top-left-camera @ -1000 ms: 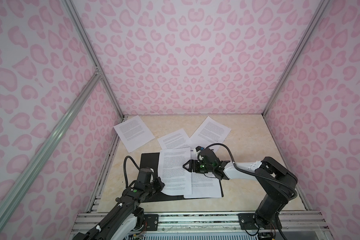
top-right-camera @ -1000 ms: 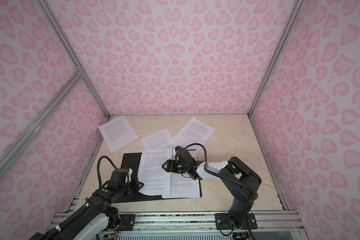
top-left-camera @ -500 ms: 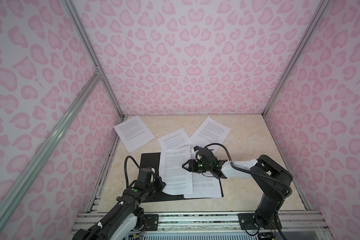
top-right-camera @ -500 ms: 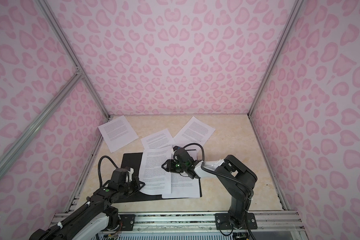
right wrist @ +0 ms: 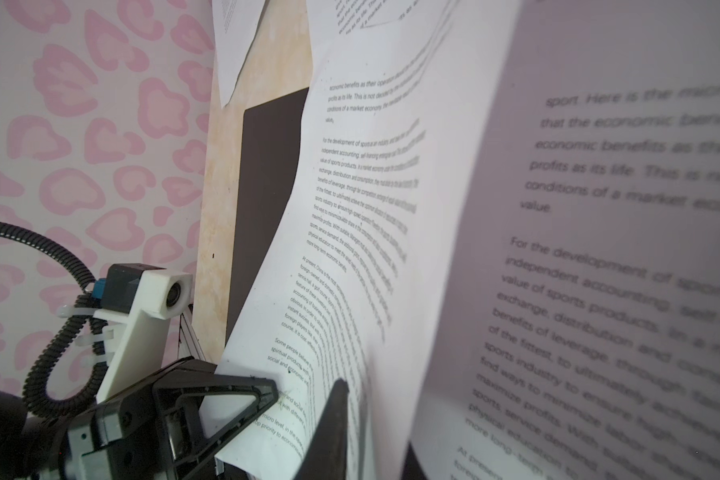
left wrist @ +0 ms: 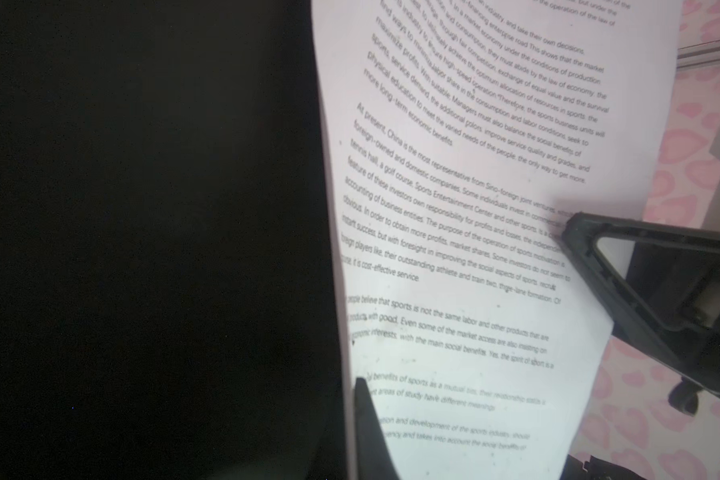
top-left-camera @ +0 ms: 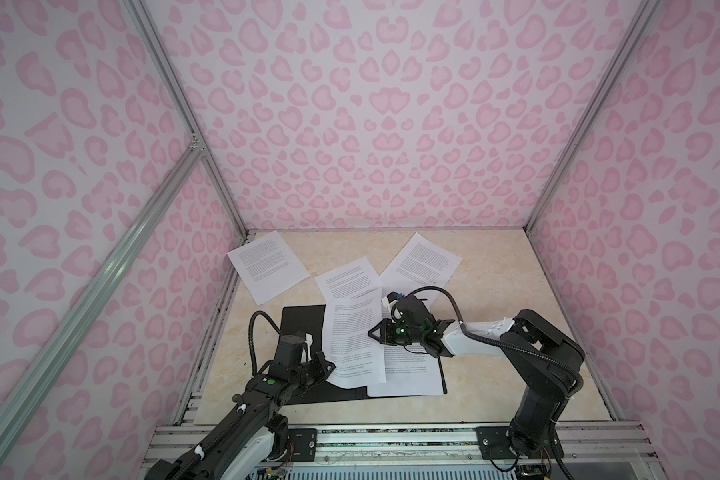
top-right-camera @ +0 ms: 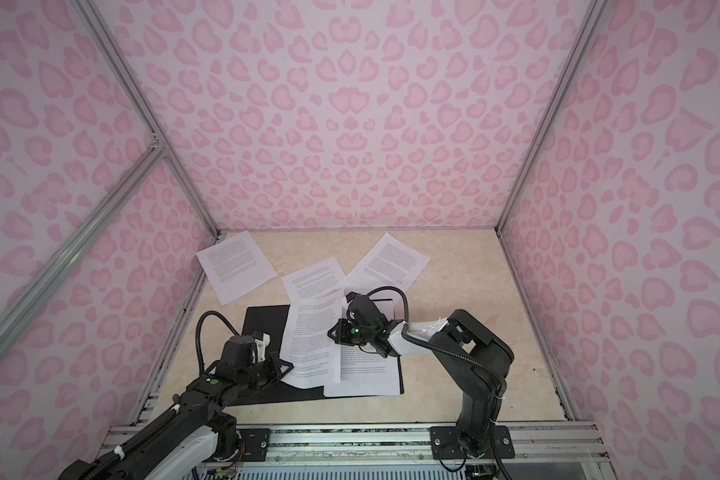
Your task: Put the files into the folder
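One printed sheet (top-left-camera: pixel 350 328) is being pinched over the open black folder (top-left-camera: pixel 302 324) by the left tool (top-left-camera: pixel 329 368), and the right tool (top-left-camera: pixel 371 332) is closing on it.

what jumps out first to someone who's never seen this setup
The pink blotch-patterned walls close in on three sides. At centre, the left tool pinches one printed sheet over the open black folder and the right tool is closing on it; three more sheets lie loose toward the back.
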Controlling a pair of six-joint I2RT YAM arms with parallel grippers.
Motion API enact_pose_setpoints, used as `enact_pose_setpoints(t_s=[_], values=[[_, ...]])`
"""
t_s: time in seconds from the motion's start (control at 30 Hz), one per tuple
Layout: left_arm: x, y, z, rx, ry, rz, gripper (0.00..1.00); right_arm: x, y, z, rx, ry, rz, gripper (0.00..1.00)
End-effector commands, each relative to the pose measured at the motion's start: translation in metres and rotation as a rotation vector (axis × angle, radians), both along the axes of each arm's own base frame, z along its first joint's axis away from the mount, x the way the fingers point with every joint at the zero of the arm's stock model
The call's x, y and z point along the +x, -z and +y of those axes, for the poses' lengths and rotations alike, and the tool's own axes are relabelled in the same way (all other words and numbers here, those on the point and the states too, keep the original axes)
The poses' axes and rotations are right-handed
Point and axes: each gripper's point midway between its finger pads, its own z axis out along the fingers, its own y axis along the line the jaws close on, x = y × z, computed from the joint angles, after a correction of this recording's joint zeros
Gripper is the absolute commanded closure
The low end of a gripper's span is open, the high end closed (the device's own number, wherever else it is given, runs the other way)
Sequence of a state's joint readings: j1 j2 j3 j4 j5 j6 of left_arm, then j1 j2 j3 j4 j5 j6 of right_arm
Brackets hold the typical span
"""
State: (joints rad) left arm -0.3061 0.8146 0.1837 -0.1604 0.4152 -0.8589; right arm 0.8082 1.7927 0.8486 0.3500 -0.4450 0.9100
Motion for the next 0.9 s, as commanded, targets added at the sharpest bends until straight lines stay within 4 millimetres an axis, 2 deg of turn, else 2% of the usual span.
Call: enact_pose_setpoints(t_s=[0.0, 0.03, 0.13, 0.17, 0.33, 0.43, 0.5, 0.63, 0.7, 0.8, 0.87], values=[[0.006, -0.015, -0.007, -0.033, 0.027, -0.047, 0.83, 0.001, -0.008, 0.002, 0.024, -0.004, -0.007, 1.0], [0.008, -0.021, -0.008, -0.036, 0.03, -0.055, 0.7, 0.001, -0.011, 0.001, 0.03, -0.005, -0.01, 1.0], [0.013, -0.05, -0.01, -0.059, 0.033, -0.113, 0.07, 0.0, -0.021, -0.006, 0.049, -0.005, -0.019, 1.0], [0.015, -0.062, -0.01, -0.062, 0.031, -0.143, 0.02, -0.001, -0.025, -0.01, 0.058, -0.004, -0.021, 1.0], [0.017, -0.128, -0.006, -0.043, 0.059, -0.316, 0.02, -0.004, -0.044, -0.033, 0.108, -0.005, -0.026, 1.0], [0.01, -0.167, -0.002, 0.005, 0.101, -0.415, 0.02, -0.006, -0.046, -0.059, 0.107, 0.006, -0.03, 1.0], [0.006, -0.186, 0.006, 0.065, 0.113, -0.472, 0.02, -0.01, -0.039, -0.083, 0.055, 0.022, -0.02, 1.0], [0.005, -0.2, 0.024, 0.195, 0.098, -0.527, 0.02, -0.021, -0.021, -0.125, -0.064, 0.043, -0.009, 1.0], [0.006, -0.203, 0.026, 0.212, 0.103, -0.546, 0.03, -0.024, -0.016, -0.143, -0.098, 0.067, -0.013, 1.0], [0.011, -0.204, 0.021, 0.224, 0.147, -0.588, 0.03, -0.025, -0.013, -0.159, -0.137, 0.086, -0.024, 1.0], [0.018, -0.196, 0.022, 0.26, 0.155, -0.59, 0.03, -0.026, -0.01, -0.163, -0.167, 0.071, -0.021, 1.0]])
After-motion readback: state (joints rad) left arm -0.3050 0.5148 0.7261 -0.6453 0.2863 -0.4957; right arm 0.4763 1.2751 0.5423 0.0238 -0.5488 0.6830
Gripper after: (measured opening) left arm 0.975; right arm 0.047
